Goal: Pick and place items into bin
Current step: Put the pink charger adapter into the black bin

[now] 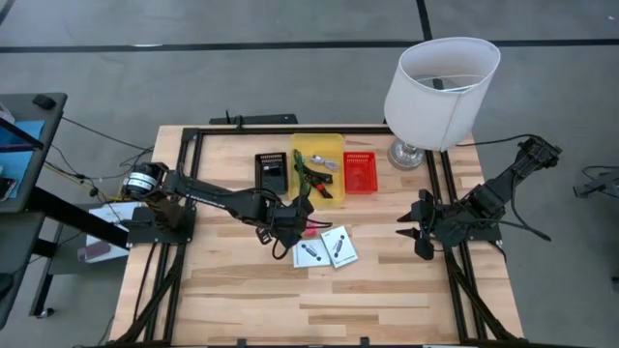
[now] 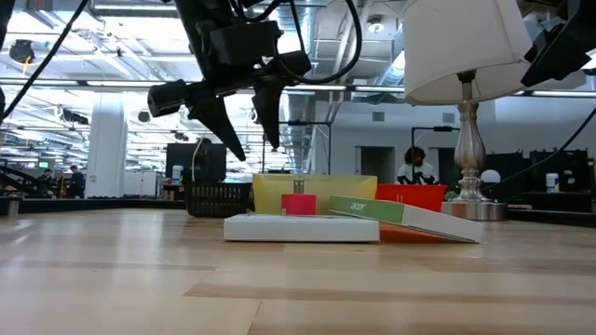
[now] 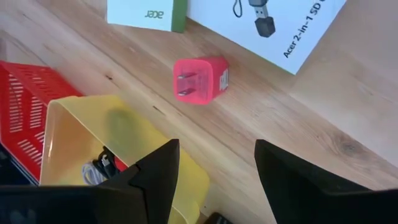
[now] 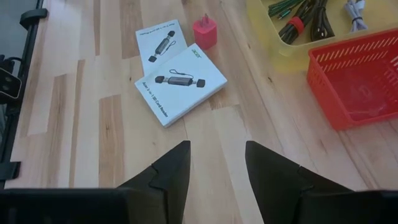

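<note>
A small pink-red plug cube [image 3: 200,79] lies on the wood just in front of the yellow bin [image 1: 334,147], beside two white boxes with black marks [image 1: 309,254] [image 1: 339,245]. One box leans on the other [image 2: 400,216]. My left gripper [image 3: 217,180] hovers open above the table [image 2: 256,149], next to the cube [image 1: 311,229] and touching nothing. Inside the yellow bin lie the bundled green cable [image 1: 311,164], the red-and-black cable [image 4: 297,23] and the silver cable [image 4: 356,9]. My right gripper [image 4: 217,168] waits open at the table's right [image 1: 416,232].
A red basket [image 1: 360,172] stands right of the yellow bin and a black basket [image 1: 272,172] left of it. The white lamp [image 1: 440,92] stands at the far right corner. Bare wood stretches across the near half of the table [image 1: 290,309].
</note>
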Controlling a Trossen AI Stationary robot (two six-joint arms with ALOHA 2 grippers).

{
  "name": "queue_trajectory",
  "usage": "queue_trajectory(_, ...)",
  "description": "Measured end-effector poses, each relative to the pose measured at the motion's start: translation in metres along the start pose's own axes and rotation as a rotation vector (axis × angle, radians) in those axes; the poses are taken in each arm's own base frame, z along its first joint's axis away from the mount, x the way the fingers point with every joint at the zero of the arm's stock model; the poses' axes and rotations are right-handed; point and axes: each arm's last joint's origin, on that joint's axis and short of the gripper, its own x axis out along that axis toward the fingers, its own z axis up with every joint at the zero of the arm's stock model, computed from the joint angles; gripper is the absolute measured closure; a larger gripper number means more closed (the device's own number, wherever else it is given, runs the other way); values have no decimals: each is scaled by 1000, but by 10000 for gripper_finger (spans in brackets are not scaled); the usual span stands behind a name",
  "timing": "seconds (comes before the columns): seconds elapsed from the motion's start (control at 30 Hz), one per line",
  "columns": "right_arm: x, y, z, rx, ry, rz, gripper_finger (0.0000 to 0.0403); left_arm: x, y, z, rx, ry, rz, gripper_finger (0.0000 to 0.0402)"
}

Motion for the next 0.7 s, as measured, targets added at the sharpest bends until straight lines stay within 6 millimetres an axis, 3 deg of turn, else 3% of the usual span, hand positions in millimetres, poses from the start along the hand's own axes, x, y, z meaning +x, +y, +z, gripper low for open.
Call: queue_trajectory(0.7, 0, 0, -1, -4, 6, -2, 252, -22, 23, 9, -51, -29, 67, 198)
